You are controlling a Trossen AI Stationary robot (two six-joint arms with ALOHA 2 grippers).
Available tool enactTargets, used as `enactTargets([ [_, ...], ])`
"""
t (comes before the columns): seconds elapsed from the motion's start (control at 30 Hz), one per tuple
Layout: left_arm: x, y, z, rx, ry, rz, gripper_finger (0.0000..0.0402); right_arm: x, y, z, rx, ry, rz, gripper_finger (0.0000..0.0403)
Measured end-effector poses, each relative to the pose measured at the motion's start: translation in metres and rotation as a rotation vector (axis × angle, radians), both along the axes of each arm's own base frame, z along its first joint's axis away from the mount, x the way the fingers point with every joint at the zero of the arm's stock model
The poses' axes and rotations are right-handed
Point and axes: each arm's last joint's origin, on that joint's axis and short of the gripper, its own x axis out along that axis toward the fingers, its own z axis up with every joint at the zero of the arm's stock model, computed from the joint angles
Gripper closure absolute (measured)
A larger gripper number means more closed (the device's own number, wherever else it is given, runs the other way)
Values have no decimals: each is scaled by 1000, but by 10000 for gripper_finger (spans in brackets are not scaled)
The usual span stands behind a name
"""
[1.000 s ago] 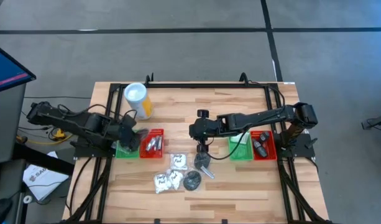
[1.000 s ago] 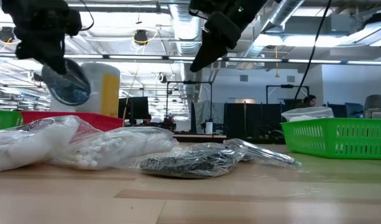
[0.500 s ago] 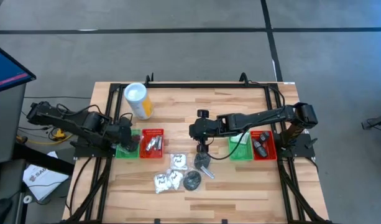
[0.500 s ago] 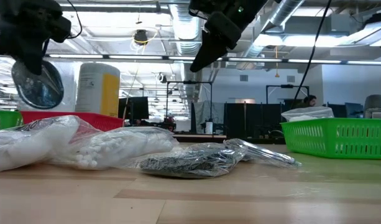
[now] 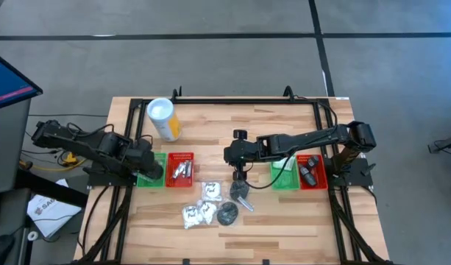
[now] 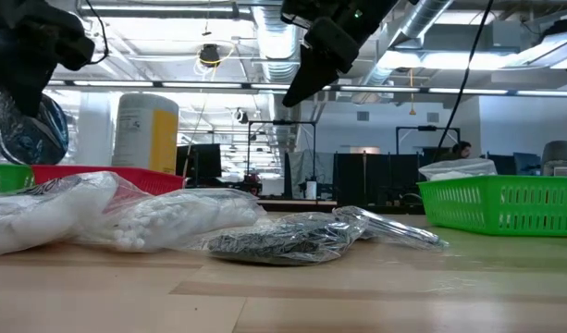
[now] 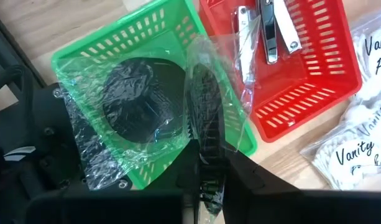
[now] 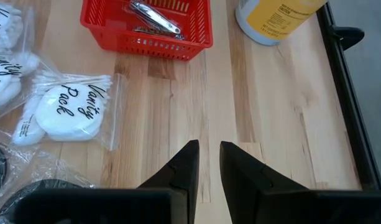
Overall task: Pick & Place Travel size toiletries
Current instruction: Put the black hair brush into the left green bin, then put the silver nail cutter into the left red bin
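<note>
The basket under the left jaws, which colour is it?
Green basket, clearest in the left wrist view.

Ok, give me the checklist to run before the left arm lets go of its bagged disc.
1. Left gripper holds the bagged disc by its edge: ok.
2. Disc is over the left green tray: ok.
3. Room in that tray: cannot tell; another bagged disc already fills most of it.
4. Disc is low enough to drop: cannot tell; the low view shows it above the tray rim.
5. Red tray next to it holds only metal tools, out of the drop path: ok.
6. Right gripper is part open and empty over bare table, away from the left trays: ok.
</note>
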Motion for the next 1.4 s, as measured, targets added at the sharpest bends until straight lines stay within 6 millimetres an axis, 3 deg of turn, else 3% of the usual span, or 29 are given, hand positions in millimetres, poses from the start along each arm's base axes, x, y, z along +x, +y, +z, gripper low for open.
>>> enactTargets([
  [0.3,-1,0,-11,7,31,3,368,0,0,0,0,0,0,347],
  [1.07,0,1,-12,31,22,-33,228,0,0,0,3,-2,-4,347],
  [1.4,10,-1,-9,88,-80,-174,226,-2,5,-1,13,12,6,347],
])
